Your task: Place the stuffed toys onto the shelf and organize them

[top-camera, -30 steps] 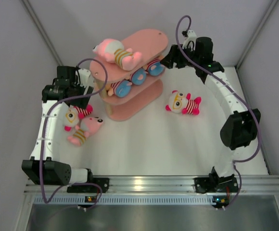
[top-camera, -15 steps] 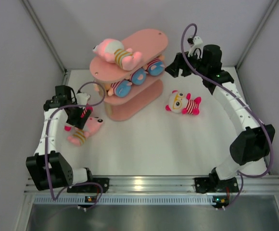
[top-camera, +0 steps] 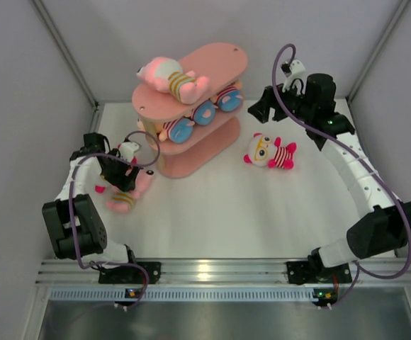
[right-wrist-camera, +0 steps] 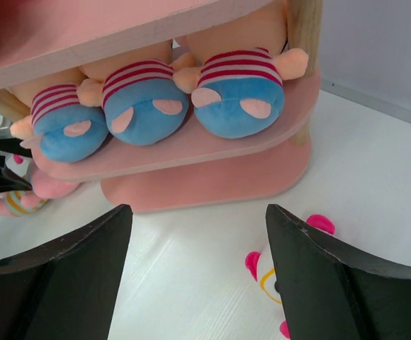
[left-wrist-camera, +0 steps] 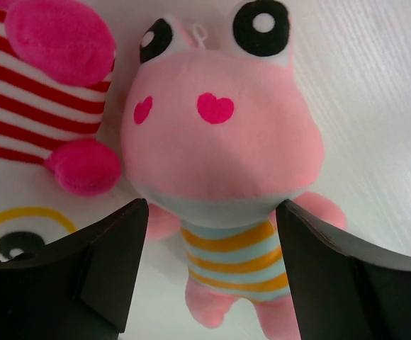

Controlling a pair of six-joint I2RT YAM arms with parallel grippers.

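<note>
The pink shelf (top-camera: 212, 67) stands at the back middle. A pink-headed toy (top-camera: 171, 76) lies on its top board. Three toys with round blue feet (right-wrist-camera: 145, 103) lie on the middle board (right-wrist-camera: 191, 145). A pink toy with a yellow-striped body (left-wrist-camera: 223, 134) (top-camera: 136, 188) lies on the table left of the shelf. My left gripper (left-wrist-camera: 212, 205) is open, one finger on each side of its body, not touching. A white toy with a red-white body (left-wrist-camera: 35, 92) lies beside it. Another white toy (top-camera: 269, 152) lies right of the shelf. My right gripper (right-wrist-camera: 198, 209) is open and empty above the table, near the shelf's right end (top-camera: 259, 110).
Grey walls close in the table on the left, back and right. The left arm (top-camera: 78, 177) bends along the left wall. The right arm (top-camera: 354, 163) arches along the right side. The white toy's head (right-wrist-camera: 276, 283) shows under the right finger.
My left gripper has swung down from beside the shelf to hover over the pink toy. My right gripper has moved slightly toward the front, still near the shelf's right end.
</note>
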